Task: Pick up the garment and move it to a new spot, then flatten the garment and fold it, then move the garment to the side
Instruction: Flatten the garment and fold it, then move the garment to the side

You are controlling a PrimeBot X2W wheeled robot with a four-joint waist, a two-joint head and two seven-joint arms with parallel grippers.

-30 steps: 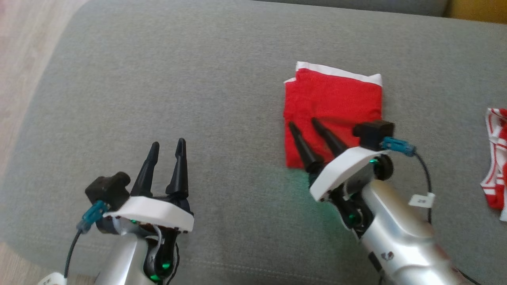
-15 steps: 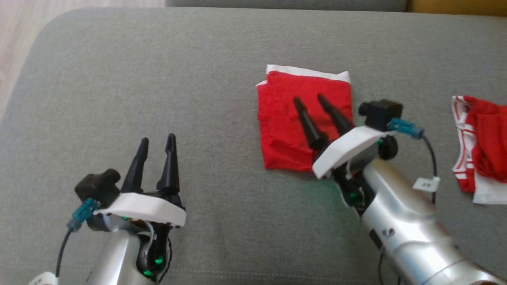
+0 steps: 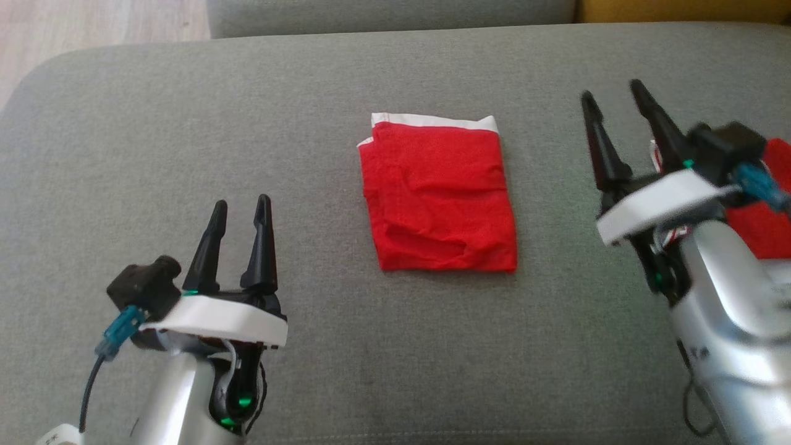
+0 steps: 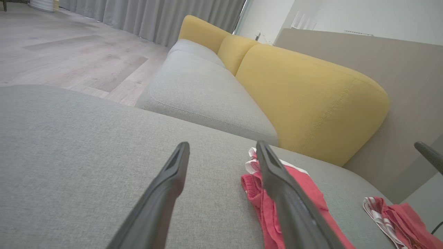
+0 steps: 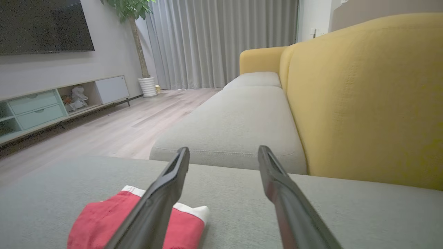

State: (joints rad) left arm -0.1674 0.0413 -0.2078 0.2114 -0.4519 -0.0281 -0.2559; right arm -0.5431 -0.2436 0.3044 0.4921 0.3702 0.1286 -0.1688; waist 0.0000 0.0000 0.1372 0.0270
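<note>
Grey sofa seat cushion (image 3: 185, 142) seen from above, with the two arms at its near edge. The garment (image 3: 439, 198), red with a white band along its far edge, lies folded into a roughly square packet near the middle of the cushion, flat apart from a few creases. Nothing touches it.

The left gripper (image 3: 241, 201) is at the lower left, well apart from the garment, with its fingers pointing away from the robot. Its jaws are spread and empty. The right gripper (image 3: 610, 90) is to the right of the garment and clear of it, blurred at the wrist. Its jaws are likewise released and hold nothing.

A second garment (image 3: 763, 232), red with red-and-white striped trim, lies crumpled at the cushion's right edge, partly hidden behind the right arm.

In the wrist views a yellow backrest (image 4: 311, 93) stands behind the cushion, a further grey seat (image 5: 242, 128) lies beyond it, and a pale wooden floor (image 5: 131, 121) runs alongside.
</note>
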